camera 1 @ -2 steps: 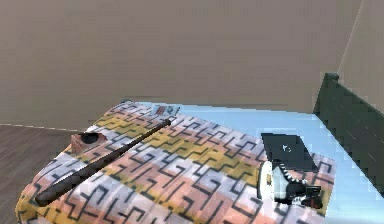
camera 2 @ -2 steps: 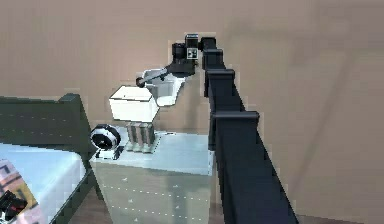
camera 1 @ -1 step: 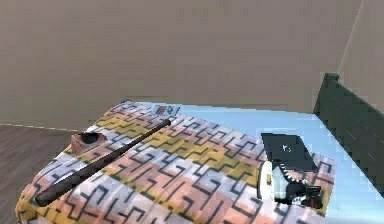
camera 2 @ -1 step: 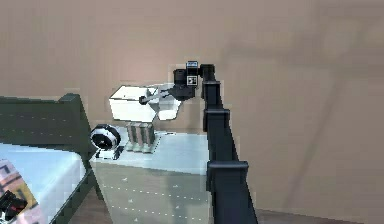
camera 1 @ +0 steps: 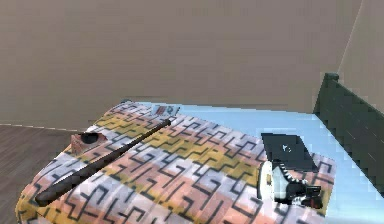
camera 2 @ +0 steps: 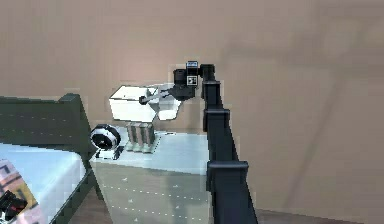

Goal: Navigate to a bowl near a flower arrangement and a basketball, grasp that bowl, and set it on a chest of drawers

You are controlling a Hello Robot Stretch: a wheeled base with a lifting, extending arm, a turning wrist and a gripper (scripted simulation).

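A dark arm (camera 2: 222,150) rises from the arm side view's bottom edge to two white marker squares. Left of them is my gripper (camera 2: 152,99), its fingers against a white bowl-shaped thing (camera 2: 128,103). That white thing sits just above the top of a pale chest of drawers (camera 2: 160,185), with a ribbed lamp with a boxy white shade left of it. I cannot tell whether the gripper holds it. In the forward view, a small pinkish-brown box with a dark round opening (camera 1: 90,138) lies on a patterned bed (camera 1: 180,165).
A round black-and-white clock (camera 2: 105,139) stands on the chest's left end, next to a dark headboard (camera 2: 45,120). On the bed lie a long dark bat (camera 1: 105,160), a flat black device (camera 1: 288,150) and small dark items (camera 1: 295,188). Beige walls stand behind.
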